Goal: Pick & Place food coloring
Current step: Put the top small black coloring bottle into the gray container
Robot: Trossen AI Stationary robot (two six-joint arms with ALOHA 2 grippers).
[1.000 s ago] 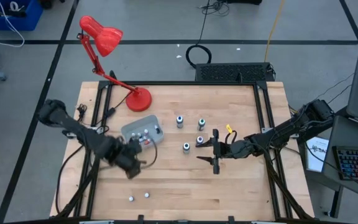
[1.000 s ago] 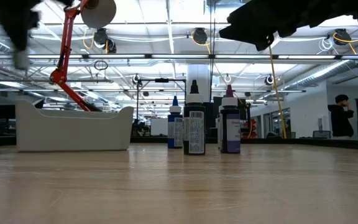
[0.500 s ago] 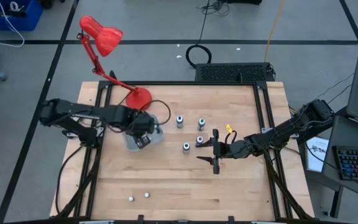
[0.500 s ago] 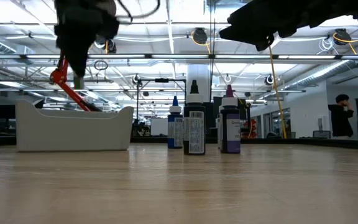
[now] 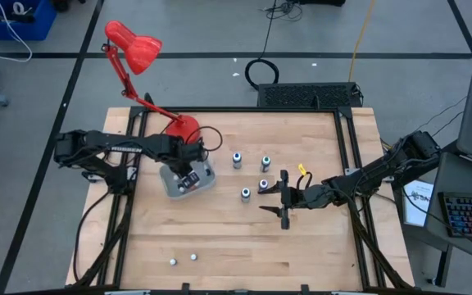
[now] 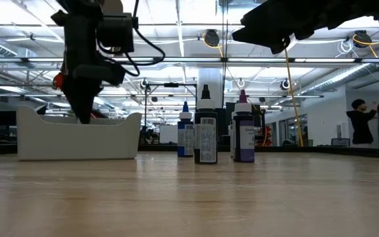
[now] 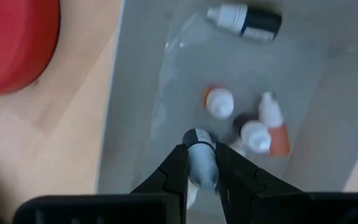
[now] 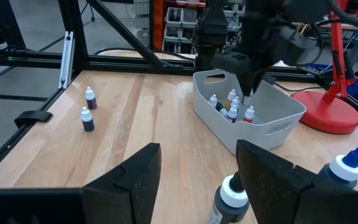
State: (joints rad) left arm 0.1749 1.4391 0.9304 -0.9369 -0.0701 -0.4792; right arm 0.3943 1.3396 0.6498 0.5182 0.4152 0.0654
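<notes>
The left gripper (image 7: 201,169) has swung from just in front of the grey tray (image 5: 170,184) to above it, fingers clamped on one food coloring bottle (image 7: 200,163), so release seems next. The right gripper (image 5: 283,202) idles mid-tabletop, fingers apart, empty.

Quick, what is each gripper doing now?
Left gripper: shut on a small bottle, over the tray.
Right gripper: open, holding nothing.
</notes>
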